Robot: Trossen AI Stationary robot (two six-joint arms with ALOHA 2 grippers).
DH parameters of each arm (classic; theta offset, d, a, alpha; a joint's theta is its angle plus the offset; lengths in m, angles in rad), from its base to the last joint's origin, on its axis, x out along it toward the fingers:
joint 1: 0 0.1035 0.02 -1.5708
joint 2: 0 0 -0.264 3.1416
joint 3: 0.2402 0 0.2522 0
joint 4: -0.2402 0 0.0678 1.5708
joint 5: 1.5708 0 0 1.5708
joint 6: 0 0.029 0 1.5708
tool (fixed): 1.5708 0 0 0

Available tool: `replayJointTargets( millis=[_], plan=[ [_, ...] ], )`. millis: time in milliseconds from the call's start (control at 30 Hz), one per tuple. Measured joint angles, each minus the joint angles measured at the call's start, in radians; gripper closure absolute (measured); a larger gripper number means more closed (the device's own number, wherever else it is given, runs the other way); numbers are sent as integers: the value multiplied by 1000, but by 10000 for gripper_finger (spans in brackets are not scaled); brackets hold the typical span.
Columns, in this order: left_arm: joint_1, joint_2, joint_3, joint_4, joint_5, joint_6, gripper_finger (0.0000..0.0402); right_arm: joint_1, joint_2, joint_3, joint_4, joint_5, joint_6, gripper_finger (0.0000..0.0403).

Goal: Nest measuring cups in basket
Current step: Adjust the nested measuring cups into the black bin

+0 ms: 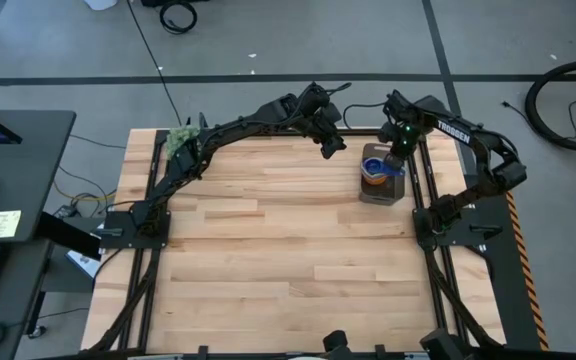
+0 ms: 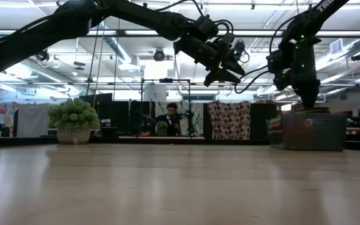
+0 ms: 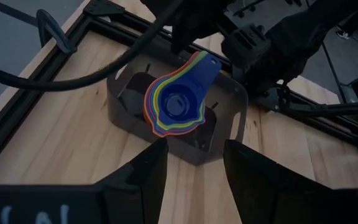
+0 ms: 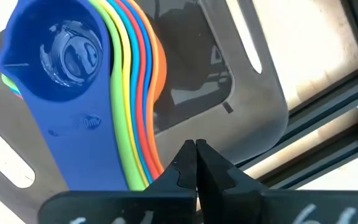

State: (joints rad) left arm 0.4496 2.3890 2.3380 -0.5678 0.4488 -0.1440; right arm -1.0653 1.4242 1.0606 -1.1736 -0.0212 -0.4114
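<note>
The measuring cups sit nested in one stack inside the dark grey basket, dark blue innermost, with green, yellow, red and orange rims around it. The basket stands near the table's far right corner. My right gripper is shut and hangs just over the basket's far end, next to the stacked handles. My left gripper is open and raised above the table to the basket's left, touching nothing. In the low view the cups' edges show at the basket's rim. My right gripper points down from above with its shut fingertips right beside the orange edge of the stacked handles. I cannot tell whether they touch the handles. The stack rests in the basket.
A fuzzy green plant ball sits at the table's far left corner. The black arm frames run close along the basket's right side. Bare wooden tabletop stretches left of and nearer than the basket. A person shows far back in the room.
</note>
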Motion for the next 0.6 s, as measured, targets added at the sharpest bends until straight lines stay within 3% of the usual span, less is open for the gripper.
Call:
replayJointTargets(
  millis=[600],
  plan=[
    [1, 0, 0, -5, 0, 0, 239, 3, 32, -27, -32, -48, -7, 403]
  ],
)
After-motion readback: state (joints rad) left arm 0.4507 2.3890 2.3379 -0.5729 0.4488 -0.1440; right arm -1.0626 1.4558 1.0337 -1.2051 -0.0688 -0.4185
